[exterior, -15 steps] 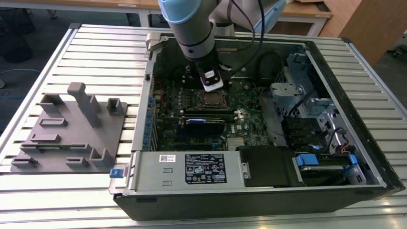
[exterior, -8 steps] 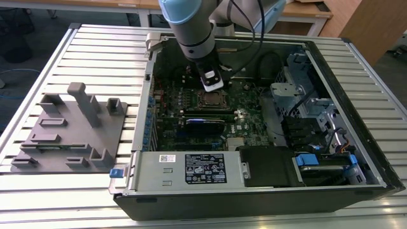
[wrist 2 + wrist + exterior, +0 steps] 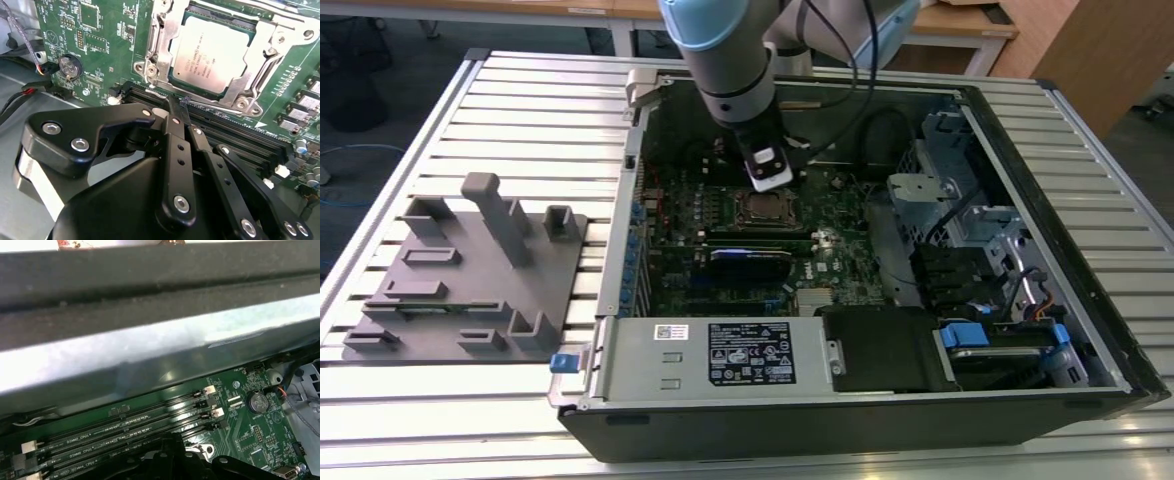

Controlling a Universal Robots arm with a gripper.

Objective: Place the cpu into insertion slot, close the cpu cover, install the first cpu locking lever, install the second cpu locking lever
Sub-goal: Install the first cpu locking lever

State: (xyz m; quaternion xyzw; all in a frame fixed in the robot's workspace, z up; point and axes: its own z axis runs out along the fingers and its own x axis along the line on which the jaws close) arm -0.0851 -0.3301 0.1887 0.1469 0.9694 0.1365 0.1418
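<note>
The cpu (image 3: 214,54), a silver-grey square chip, lies flat in the insertion slot (image 3: 150,70) on the green motherboard. The cpu cover (image 3: 260,47), a silvery frame, lies down around the chip's edges. A thin metal locking lever (image 3: 210,106) runs along the socket's edge closest to the gripper. My gripper (image 3: 179,106) is shut with nothing held, and its black tip sits right at that lever, beside the socket's corner. In the exterior view the gripper (image 3: 770,182) hangs just above the socket (image 3: 763,208) inside the open computer case.
Long black memory slots (image 3: 240,137) run beside the socket, under the gripper. A coin battery (image 3: 68,65) and red-black wires (image 3: 30,90) lie to one side. The case wall (image 3: 150,355) rises close by. A grey fixture (image 3: 467,270) stands on the table at the exterior view's left.
</note>
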